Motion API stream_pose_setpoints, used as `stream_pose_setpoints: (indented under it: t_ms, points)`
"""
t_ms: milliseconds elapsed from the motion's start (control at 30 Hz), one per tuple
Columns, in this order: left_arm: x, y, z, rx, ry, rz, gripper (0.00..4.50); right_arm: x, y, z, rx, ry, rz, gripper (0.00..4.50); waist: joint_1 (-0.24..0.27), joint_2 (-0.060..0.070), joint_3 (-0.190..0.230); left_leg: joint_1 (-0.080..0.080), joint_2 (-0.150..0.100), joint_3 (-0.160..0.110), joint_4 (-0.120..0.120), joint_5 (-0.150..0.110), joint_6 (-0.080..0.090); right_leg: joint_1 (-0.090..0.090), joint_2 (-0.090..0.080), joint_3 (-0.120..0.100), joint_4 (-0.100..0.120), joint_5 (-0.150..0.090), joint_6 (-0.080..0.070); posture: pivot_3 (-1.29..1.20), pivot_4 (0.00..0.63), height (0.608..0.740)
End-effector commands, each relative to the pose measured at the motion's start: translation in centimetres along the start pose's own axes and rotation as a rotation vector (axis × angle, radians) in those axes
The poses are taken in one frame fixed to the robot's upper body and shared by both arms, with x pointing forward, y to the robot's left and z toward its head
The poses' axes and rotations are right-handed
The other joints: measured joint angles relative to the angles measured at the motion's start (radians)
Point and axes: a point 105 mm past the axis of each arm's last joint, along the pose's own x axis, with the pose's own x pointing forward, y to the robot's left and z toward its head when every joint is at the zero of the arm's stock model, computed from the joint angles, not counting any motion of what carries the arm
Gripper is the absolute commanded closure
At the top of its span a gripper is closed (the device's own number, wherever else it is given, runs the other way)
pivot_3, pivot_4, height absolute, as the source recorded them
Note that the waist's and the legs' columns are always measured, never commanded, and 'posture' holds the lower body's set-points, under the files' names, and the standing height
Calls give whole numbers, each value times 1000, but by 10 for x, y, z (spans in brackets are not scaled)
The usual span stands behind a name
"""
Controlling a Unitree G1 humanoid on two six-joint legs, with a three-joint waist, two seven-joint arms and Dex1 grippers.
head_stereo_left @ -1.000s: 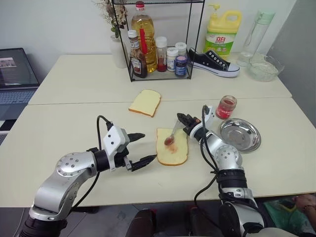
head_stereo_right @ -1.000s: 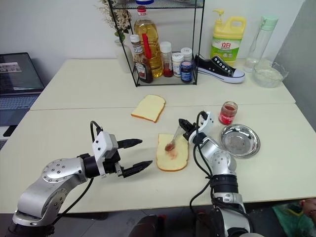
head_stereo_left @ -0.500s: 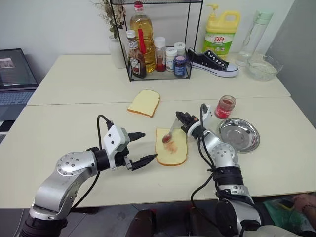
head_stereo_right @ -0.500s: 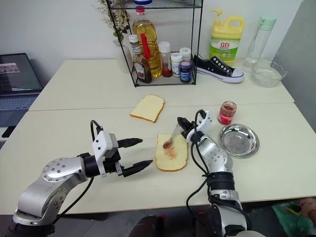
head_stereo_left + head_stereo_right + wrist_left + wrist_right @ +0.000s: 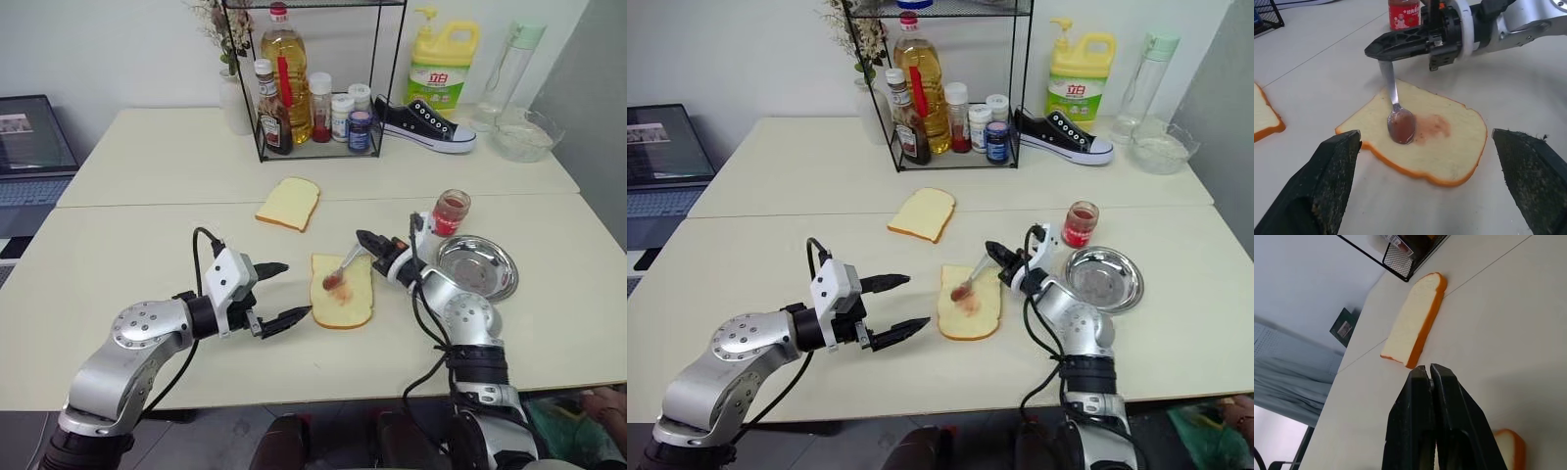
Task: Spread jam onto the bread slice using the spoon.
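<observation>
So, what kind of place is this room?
Probably an office or lab staged as a kitchen: pale beige tables, a black wire rack of bottles, an open dark laptop.

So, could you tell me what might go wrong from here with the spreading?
1. The right gripper pinches the spoon only at the tip of its handle, so the spoon may twist or slip under pressure.
2. The bread slice lies loose on the table; the open left gripper is beside it, not touching, so strokes may drag it.
3. The jam covers just a small patch, so more may be needed.
</observation>
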Motion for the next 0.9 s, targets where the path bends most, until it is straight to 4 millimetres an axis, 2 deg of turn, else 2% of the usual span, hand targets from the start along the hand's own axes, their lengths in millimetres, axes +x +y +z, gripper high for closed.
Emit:
stream_pose_setpoints:
  t_ms: [33, 300, 467, 667, 900]
  points:
    - [2, -2, 8, 30, -26, -17, 0, -9, 7, 1, -10, 17, 27, 4450, 0, 0, 0, 0, 0, 0, 0, 0, 0, 0, 0, 0, 0, 0, 0, 0, 150, 740]
    - [2, -3, 8, 32, -26, -24, 0, -33, 5, 11, -29, 50, 36, 4450, 1, 0, 0, 0, 0, 0, 0, 0, 0, 0, 0, 0, 0, 0, 0, 0, 150, 740]
    - [1, -2, 8, 33, -24, -25, 0, -46, 9, 8, -43, 110, 75, 4450, 1, 0, 0, 0, 0, 0, 0, 0, 0, 0, 0, 0, 0, 0, 0, 0, 150, 740]
    - [2, -3, 8, 33, -25, -25, 0, -58, 1, 7, -47, 153, 71, 4450, 1, 0, 0, 0, 0, 0, 0, 0, 0, 0, 0, 0, 0, 0, 0, 0, 150, 740]
    - [2, -2, 7, 32, -25, -21, 0, -69, 1, 23, 6, 163, 109, 4450, 2, 0, 0, -1, 0, 0, 1, 0, 0, 1, 0, 0, -1, 0, 0, 0, 150, 740]
